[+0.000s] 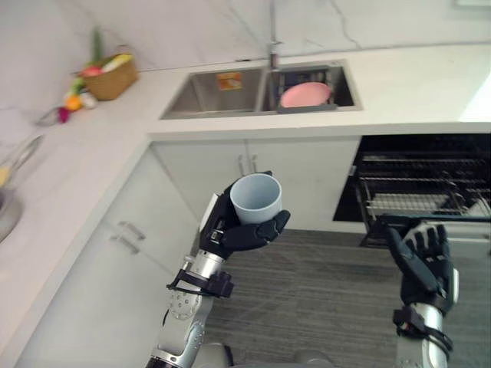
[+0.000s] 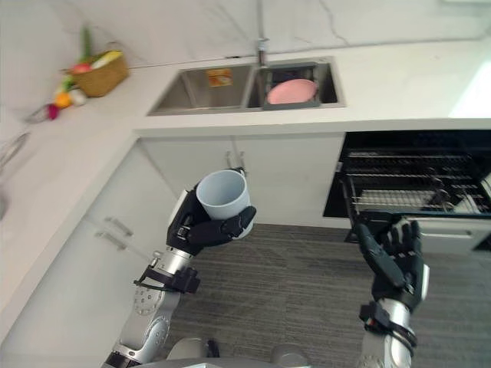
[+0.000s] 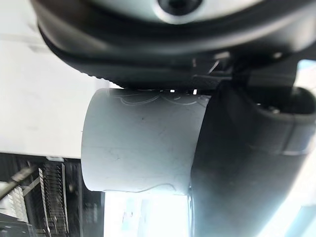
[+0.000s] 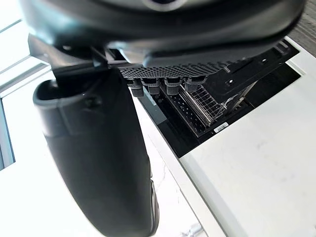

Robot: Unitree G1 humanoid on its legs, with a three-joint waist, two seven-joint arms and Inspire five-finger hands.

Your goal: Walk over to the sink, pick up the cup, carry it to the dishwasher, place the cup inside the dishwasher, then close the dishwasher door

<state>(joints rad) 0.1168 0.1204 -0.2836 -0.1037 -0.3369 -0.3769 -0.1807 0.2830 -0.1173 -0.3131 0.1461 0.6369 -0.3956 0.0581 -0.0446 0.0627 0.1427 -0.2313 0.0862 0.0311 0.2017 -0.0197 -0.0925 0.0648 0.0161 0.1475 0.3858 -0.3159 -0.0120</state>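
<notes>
We log the cup (image 1: 255, 198): pale grey-blue, plain wall, empty, mouth up and tipped a little toward us. It is clear of any surface, held in the left hand (image 1: 238, 234), whose fingers curl round its lower wall, in front of the white cabinet doors (image 1: 307, 172) under the sink (image 1: 207, 92). Sink: steel, two basins. Dishwasher (image 1: 422, 165): right of the sink, standing open, wire rack (image 1: 418, 201) showing.
</notes>
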